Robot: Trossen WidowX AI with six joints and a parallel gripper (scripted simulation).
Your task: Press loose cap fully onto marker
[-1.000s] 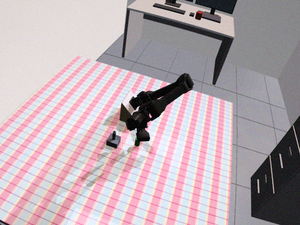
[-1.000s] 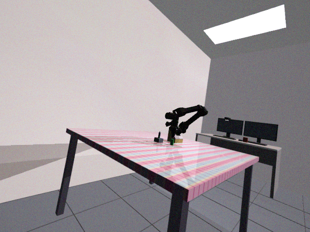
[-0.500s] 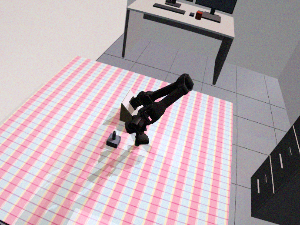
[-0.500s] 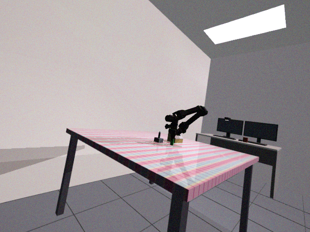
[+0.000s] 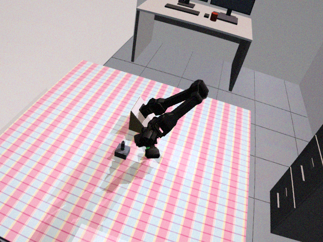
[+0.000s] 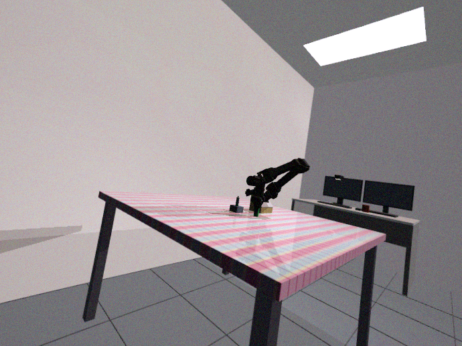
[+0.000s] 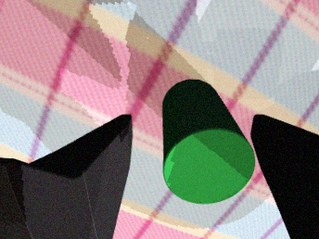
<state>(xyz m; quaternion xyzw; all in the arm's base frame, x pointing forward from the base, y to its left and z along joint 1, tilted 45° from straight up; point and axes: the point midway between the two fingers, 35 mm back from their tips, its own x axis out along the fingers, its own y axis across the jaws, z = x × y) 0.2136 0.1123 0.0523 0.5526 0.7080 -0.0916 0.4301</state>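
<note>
Green cap [image 7: 208, 166] upright between parted, empty claw [image 7: 191, 173] fingers; centre, then close squarely before lifting.

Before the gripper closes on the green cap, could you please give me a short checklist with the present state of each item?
1. Gripper open, holding nothing: ok.
2. Green cap between the fingers, gaps on both sides: ok.
3. Cap standing upright on the table: ok.
4. Marker upright in the holder block: ok.
5. Fingers low enough along the cap for a firm hold: cannot tell.
6. Holder block apart from the arm, not touched: ok.
</note>
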